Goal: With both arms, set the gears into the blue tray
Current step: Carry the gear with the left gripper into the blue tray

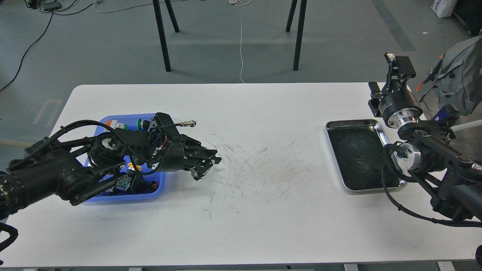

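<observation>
The blue tray (121,198) lies at the table's left, largely covered by my left arm. My left gripper (215,159) hangs just right of the tray over the scuffed tabletop, fingers drawn together; nothing shows between them. No gears can be made out near it. A tiny dark speck (376,168) lies in the silver tray (354,124); I cannot tell whether it is a gear. My right gripper (395,60) points level past the table's far right edge, behind the silver tray. Its fingers cannot be told apart.
Push-button switches lie in the blue tray: an orange-capped one (112,123) and a green one (139,123) at the back, a red-capped one (152,184) at the front. A grey bag (461,75) hangs at the right. Chair legs stand beyond the table.
</observation>
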